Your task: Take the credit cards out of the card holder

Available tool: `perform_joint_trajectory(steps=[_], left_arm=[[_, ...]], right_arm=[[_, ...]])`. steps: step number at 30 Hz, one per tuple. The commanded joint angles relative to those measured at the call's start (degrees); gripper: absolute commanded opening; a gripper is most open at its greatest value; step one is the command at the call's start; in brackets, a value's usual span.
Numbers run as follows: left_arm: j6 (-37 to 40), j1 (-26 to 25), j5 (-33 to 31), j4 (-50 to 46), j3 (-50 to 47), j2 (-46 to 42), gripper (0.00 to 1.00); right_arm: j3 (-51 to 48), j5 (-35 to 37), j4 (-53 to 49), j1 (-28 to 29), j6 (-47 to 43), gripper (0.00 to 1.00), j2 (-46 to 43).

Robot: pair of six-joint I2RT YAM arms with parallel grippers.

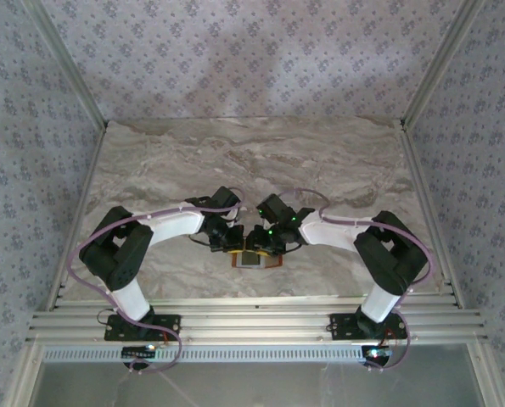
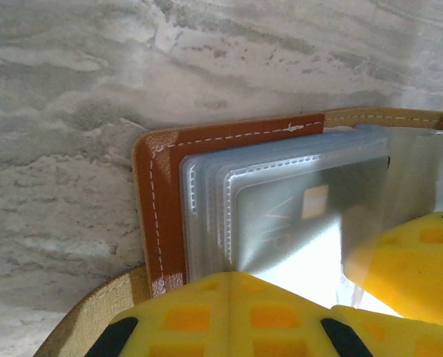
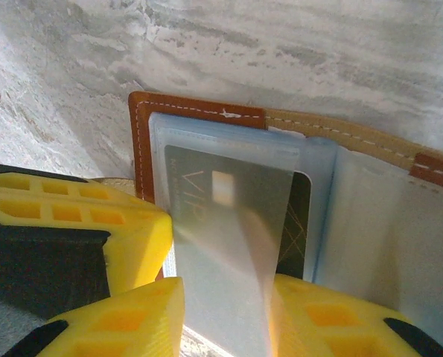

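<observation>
While the left gripper (image 2: 232, 316), opening indiscernible, steadies the open brown leather card holder (image 3: 199, 108) at the marble table's (image 1: 235, 161) near edge, the right gripper (image 3: 225, 312), jaws parted astride a pale grey plastic credit card (image 3: 221, 223), grip unconfirmed, should draw straight along the clear sleeve (image 3: 319, 193).

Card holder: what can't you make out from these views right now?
- Top external: the card holder is mostly covered by the left tool and right tool; its contents are too small to see.
- Left wrist: card count unclear; stacked clear sleeves overlap and glare.
- Right wrist: the dark card sits mostly behind the pale card; the frame edge cuts off any grip.
</observation>
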Motion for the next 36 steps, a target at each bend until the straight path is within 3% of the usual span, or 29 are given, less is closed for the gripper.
perform_joint_trajectory(steps=[1, 7, 20, 36], left_arm=[[0.57, -0.25, -0.99, -1.15, -0.86, 0.74, 0.07], [0.57, -0.28, -1.19, -1.55, -0.69, 0.03, 0.09], [0.83, -0.27, -1.13, -3.58, 2.43, -1.38, 0.09], [1.12, -2.56, 0.64, -3.11, 3.63, 0.52, 0.07]], right_arm=[[2.56, 4.61, -7.68, 0.63, -2.25, 0.35, 0.70], [3.80, 6.97, -11.44, 0.77, -3.50, 0.35, 0.04], [2.08, 4.80, -7.74, -0.16, -2.06, 0.35, -5.60], [-1.18, 1.87, -4.65, -2.54, -2.65, 0.34, -2.90]])
